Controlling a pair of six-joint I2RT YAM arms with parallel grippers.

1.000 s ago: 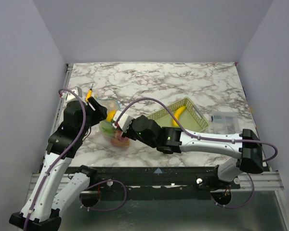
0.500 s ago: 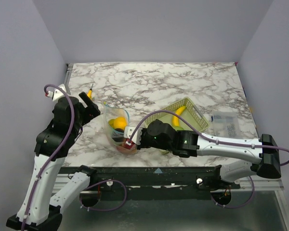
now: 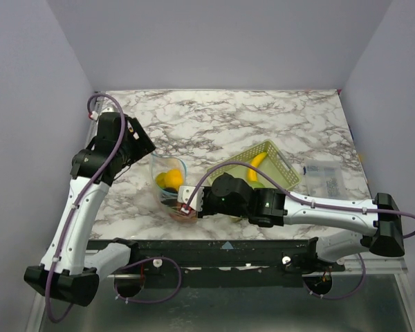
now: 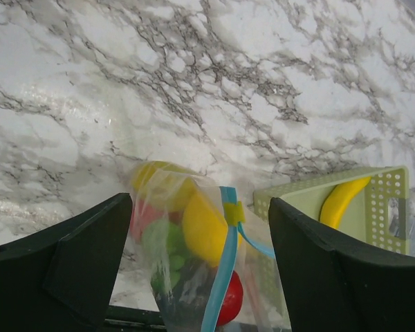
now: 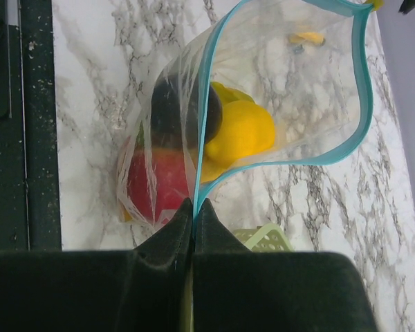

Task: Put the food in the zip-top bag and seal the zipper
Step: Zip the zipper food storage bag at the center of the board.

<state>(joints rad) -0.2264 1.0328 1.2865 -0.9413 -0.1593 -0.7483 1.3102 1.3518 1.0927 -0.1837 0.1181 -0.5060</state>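
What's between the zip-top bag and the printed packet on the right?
The green mesh basket holding a banana, clearest in the top view; the right arm overlaps its near edge.

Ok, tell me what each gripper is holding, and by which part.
The right gripper pinches the clear crinkly zip-top bag by its light-blue zipper strip, at one end of the mouth. The left gripper is open and holds nothing.

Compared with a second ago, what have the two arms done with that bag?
The left gripper opened wider and stayed near the bag. The right gripper pulled its end nearer, so the bag's mouth now gapes. Unchanged: the right gripper stays pinched on the blue strip, and the banana stays in the basket.
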